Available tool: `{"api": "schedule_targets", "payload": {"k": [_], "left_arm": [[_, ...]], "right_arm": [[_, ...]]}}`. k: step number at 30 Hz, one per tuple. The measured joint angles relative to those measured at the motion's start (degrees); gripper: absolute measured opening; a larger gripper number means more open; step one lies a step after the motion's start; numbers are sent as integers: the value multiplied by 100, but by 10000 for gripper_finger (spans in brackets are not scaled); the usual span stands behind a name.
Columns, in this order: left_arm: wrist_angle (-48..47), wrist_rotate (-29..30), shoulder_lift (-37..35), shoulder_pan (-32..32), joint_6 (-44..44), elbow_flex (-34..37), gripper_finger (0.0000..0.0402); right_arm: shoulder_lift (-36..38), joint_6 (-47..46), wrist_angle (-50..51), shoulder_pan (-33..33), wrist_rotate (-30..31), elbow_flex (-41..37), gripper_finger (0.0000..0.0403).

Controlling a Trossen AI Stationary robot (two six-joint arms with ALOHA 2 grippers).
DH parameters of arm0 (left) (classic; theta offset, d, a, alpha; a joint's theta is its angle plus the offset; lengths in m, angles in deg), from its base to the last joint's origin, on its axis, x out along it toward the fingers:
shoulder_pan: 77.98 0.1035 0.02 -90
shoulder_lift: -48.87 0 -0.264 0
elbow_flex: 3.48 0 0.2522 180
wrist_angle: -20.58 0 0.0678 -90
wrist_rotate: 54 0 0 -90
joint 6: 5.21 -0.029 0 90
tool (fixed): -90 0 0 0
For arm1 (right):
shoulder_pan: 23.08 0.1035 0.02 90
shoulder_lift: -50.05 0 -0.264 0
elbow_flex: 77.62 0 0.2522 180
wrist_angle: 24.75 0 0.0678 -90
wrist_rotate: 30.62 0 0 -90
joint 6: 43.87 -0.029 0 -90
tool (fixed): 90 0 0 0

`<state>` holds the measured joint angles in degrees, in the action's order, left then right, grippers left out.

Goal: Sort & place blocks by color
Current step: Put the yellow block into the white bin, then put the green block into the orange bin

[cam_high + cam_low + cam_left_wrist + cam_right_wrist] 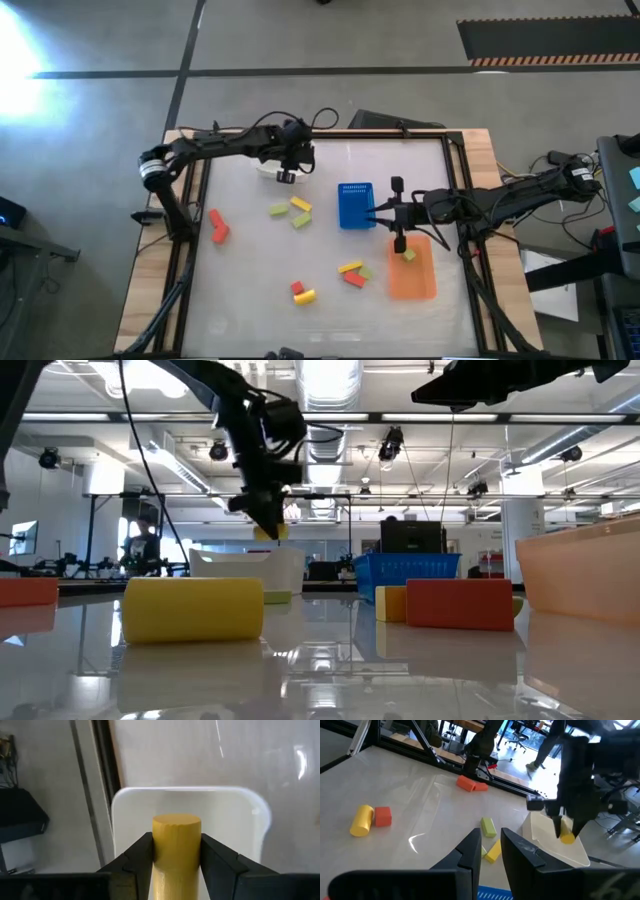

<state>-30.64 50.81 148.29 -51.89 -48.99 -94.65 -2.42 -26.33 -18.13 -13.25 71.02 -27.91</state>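
My left gripper is shut on a yellow cylinder block and hovers over the white tub near the table's far edge; the high view shows this left gripper too. My right gripper is open by a narrow gap and empty, above the table between the blue tray and the orange tray. A light green block lies in the orange tray. Red blocks, yellow blocks and green blocks lie loose on the table. My left gripper pinches the yellow cylinder across its round sides, just behind its flat end, which sticks out past the fingertips. The fingers come from above, pointing down, along the cylinder. It is lifted clear and hangs upright over the tub.
A yellow cylinder and a red block lie near the table's near edge. Another cluster of blocks sits left of the orange tray. Dark frame rails run along the table's sides. People move in the room behind.
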Motion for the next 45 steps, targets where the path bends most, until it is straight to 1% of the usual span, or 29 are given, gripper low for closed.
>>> {"api": "schedule_targets", "payload": {"k": [6,9,13,17,21,24,27,30,36,38,41,45], "left_arm": [[96,1,329,112,-228,2,121],[123,136,407,162,-404,2,121],[152,158,476,294,-513,2,121],[154,-74,574,503,-479,11,121],[282,-95,638,613,-461,93,122],[511,-26,638,631,-463,176,135],[584,251,638,631,-458,197,156],[590,311,638,636,-456,197,171],[566,389,619,619,-453,197,176],[501,537,562,566,-446,197,177],[302,845,372,405,-259,171,177],[-104,949,-33,36,491,182,178]], "right_arm": [[0,31,2,0,39,0,63],[0,39,2,0,38,0,63],[0,50,2,0,37,0,63],[0,61,3,0,37,0,63],[0,70,2,0,38,0,63],[0,70,-4,0,38,0,63],[0,70,-8,0,37,0,63],[0,70,-18,0,37,0,63],[0,70,-24,0,37,0,63],[0,70,-24,0,37,0,63],[0,68,-24,0,37,0,63],[0,70,-34,0,37,0,63]]}}
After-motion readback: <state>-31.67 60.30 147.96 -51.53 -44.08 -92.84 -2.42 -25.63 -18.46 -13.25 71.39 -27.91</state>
